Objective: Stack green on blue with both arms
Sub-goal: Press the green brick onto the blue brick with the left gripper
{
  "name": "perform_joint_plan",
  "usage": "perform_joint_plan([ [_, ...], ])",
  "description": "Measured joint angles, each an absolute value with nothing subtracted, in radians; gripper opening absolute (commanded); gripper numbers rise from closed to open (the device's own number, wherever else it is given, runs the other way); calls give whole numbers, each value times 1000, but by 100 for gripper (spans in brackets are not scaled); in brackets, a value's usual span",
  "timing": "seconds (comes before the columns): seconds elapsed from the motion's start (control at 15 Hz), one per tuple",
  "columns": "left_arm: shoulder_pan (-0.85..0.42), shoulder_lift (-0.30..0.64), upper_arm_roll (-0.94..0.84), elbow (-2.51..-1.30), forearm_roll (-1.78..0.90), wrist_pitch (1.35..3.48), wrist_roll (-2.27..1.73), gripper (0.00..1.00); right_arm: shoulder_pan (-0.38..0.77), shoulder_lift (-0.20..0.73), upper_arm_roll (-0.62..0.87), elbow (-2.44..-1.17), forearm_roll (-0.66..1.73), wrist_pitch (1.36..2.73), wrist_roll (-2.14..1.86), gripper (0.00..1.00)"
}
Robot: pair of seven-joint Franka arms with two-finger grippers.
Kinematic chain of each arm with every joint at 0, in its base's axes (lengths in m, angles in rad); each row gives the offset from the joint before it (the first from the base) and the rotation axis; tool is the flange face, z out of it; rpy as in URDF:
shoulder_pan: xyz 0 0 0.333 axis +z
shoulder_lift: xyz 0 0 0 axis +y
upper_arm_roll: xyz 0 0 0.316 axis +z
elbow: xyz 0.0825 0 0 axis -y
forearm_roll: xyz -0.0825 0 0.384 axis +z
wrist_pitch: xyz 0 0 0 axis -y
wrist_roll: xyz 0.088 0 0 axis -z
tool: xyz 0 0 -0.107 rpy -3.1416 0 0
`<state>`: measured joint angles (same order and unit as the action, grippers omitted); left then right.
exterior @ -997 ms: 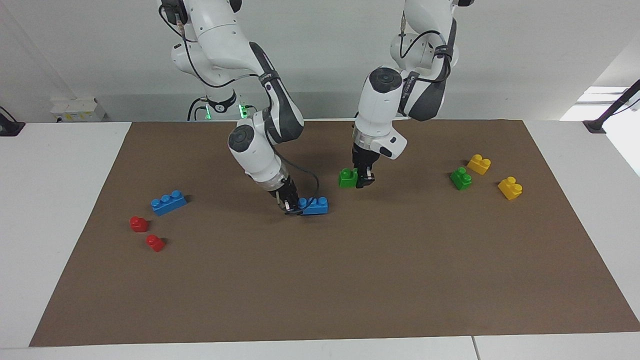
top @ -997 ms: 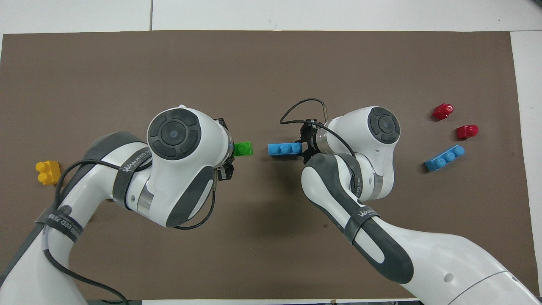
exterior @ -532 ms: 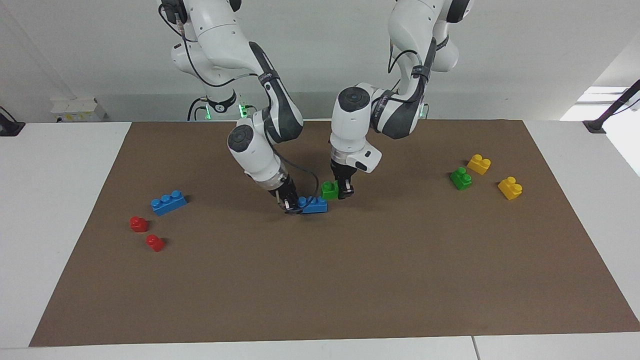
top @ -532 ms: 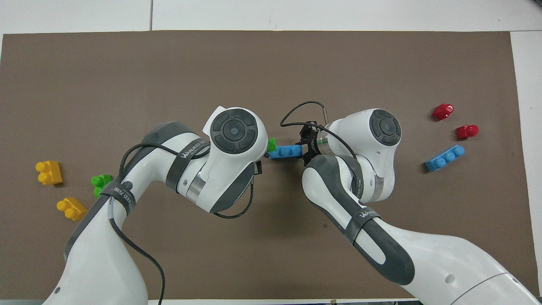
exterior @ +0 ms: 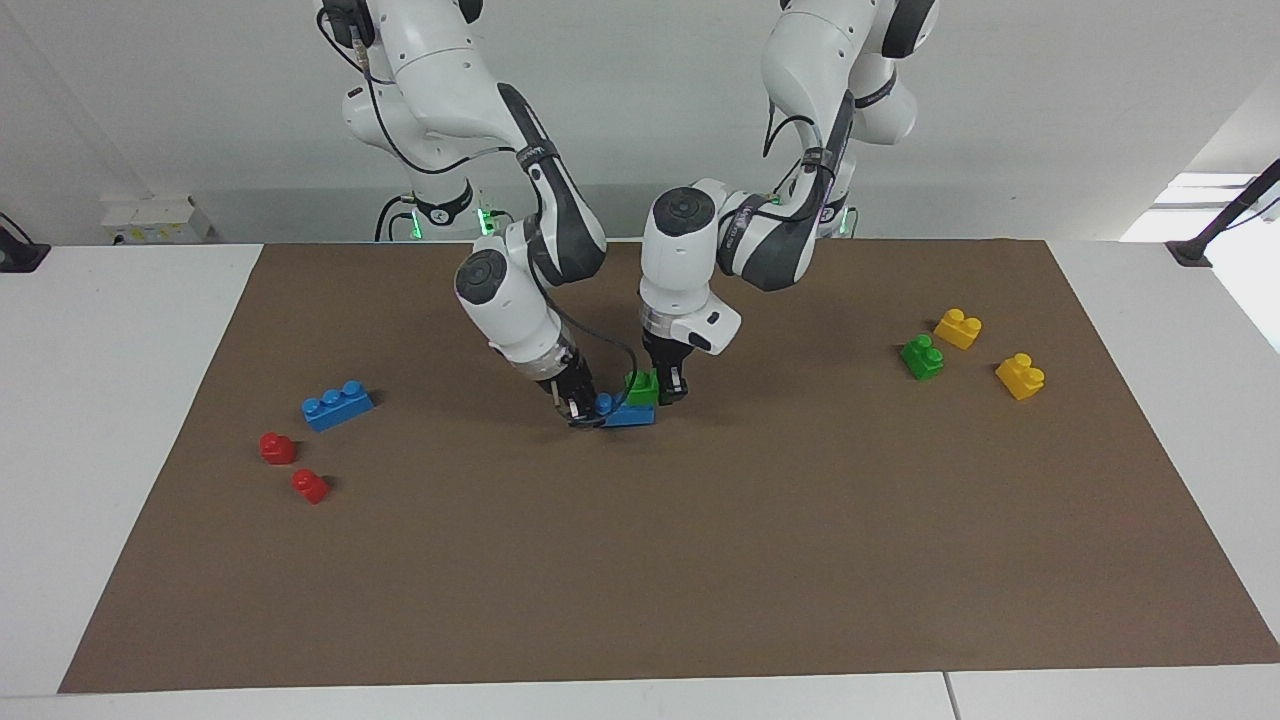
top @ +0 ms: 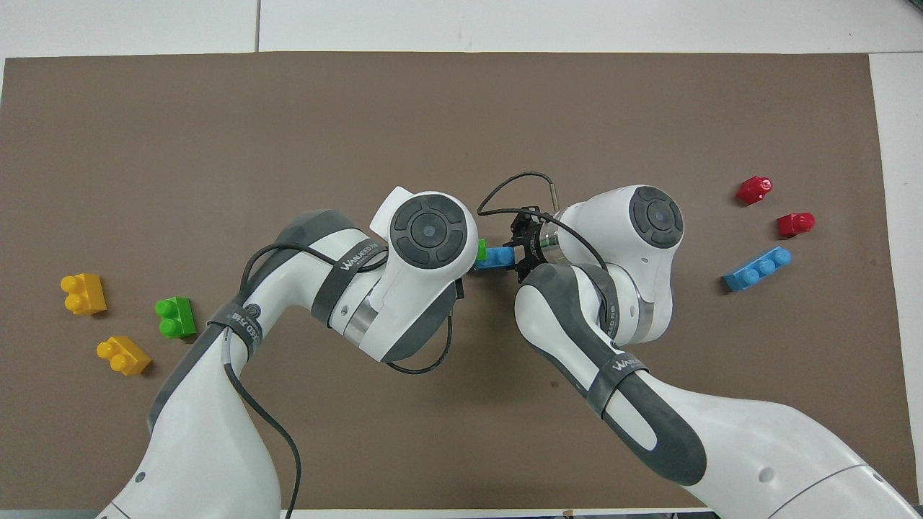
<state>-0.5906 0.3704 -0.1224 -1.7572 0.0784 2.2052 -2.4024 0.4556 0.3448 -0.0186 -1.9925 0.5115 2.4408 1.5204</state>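
Note:
A blue three-stud brick [exterior: 630, 414] lies on the brown mat [exterior: 640, 560] at mid-table. My right gripper [exterior: 585, 412] is shut on its end toward the right arm's end. My left gripper [exterior: 662, 390] is shut on a green two-stud brick [exterior: 641, 385] and holds it down on top of the blue brick's other end. In the overhead view a sliver of the green brick [top: 481, 250] and part of the blue brick [top: 499, 257] show between the two wrists. The right gripper [top: 518, 254] shows there. The left gripper is hidden under its own wrist.
A second blue brick [exterior: 337, 404] and two red bricks [exterior: 277, 447] [exterior: 310, 486] lie toward the right arm's end. A second green brick [exterior: 921, 356] and two yellow bricks [exterior: 957, 328] [exterior: 1019, 376] lie toward the left arm's end.
My left gripper has carried the green brick toward the right arm's end and down, from beside the blue brick onto its top. My right gripper has stayed shut on the blue brick.

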Motion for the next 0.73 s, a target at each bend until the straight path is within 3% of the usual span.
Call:
perform_joint_plan([
  [0.73, -601, 387, -121, -1757, 131, 2232, -2421, 0, 455, 345, -21, -2014, 569, 2448, 1455, 0],
])
